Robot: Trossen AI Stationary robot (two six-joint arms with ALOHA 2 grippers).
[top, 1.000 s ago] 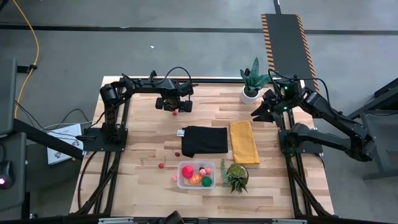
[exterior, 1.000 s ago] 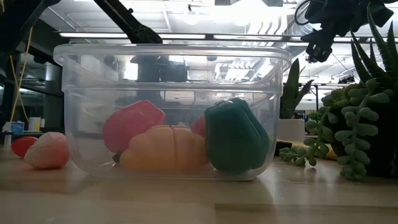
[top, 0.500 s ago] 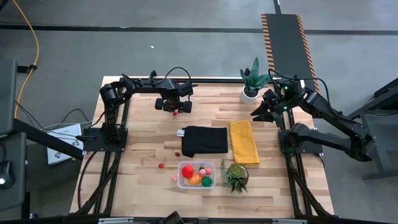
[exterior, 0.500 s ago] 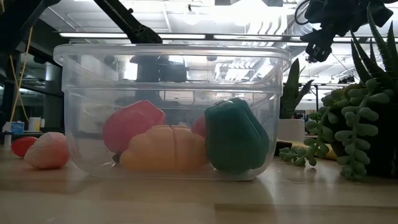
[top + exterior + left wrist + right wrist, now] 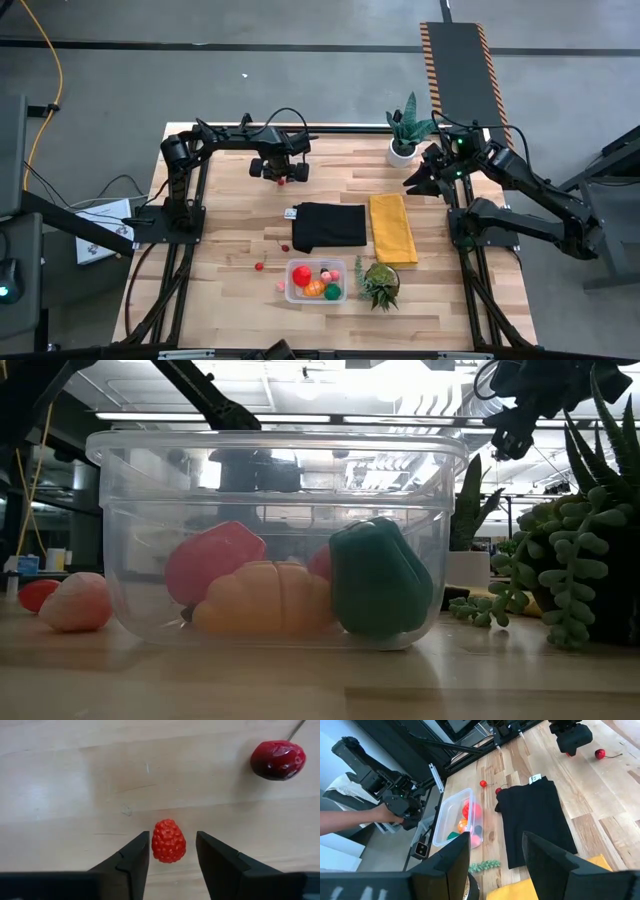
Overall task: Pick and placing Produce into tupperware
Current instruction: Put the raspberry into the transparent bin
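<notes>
Raspberry [image 5: 168, 841]: one, between the left claw's [image 5: 172, 851] open fingers, not touching.
Cherry [image 5: 278, 759]: one, near the raspberry.
Right claw [image 5: 495, 851]: open.

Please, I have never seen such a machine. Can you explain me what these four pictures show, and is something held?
It is a robot with two dark arms at a wooden table. One picture looks down from above, one looks level across the table, and two come from cameras on the wrists. The left gripper is low at the far side, its fingers open around a small raspberry, not yet closed on it; a cherry lies nearby. The right gripper waits open and empty by a potted plant. The clear tupperware already holds red, orange and green toy produce. A black cloth and a yellow cloth lie in the middle.
</notes>
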